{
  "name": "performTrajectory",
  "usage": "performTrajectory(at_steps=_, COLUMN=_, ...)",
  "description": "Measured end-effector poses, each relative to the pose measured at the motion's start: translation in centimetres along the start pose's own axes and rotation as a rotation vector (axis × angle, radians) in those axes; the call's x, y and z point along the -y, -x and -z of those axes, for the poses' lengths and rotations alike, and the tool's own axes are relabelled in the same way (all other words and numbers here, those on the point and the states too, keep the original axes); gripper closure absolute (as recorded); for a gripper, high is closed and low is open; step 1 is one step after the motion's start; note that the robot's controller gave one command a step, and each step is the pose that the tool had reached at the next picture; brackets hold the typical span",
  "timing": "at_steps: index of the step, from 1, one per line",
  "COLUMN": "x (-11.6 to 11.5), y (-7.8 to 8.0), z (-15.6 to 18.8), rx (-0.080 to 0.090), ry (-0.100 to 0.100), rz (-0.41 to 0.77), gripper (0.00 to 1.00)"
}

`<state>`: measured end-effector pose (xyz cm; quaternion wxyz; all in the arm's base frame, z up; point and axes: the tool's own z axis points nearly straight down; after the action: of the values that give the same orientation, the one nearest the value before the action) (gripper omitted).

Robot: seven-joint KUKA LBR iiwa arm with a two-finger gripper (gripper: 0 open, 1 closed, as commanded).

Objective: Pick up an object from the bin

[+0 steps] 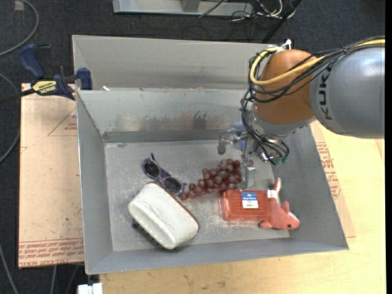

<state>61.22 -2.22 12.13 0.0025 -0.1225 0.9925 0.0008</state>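
Note:
My gripper (236, 160) hangs under the arm's orange cover at the bin's right middle. Its fingers stand apart with nothing between them. One fingertip (250, 176) points down at the right end of a bunch of dark red grapes (214, 178). The other finger (223, 144) is higher up, toward the bin's back wall. A flat orange-red box with a white and blue label (242, 206) lies just in front of the gripper. A pink toy fish (280, 215) rests against the box's right side.
Purple sunglasses (160, 174) lie left of the grapes. A white oblong case (162, 216) sits at the front left. The arm and its cables cover the bin's back right corner. The bin's sloped walls close in on every side.

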Motion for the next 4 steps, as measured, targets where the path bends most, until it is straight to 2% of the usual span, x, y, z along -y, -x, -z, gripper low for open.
performTrajectory(at_steps=1, x=0.0, y=-0.1, z=-4.3, rx=0.000, ry=0.000, rz=-0.132, gripper=0.00)
performTrajectory(at_steps=2, x=0.2, y=1.2, z=-4.6, rx=0.008, ry=0.003, rz=0.142, gripper=1.00)
performTrajectory(at_steps=4, x=0.2, y=1.1, z=-4.4, rx=0.007, ry=0.003, rz=0.141, gripper=1.00)
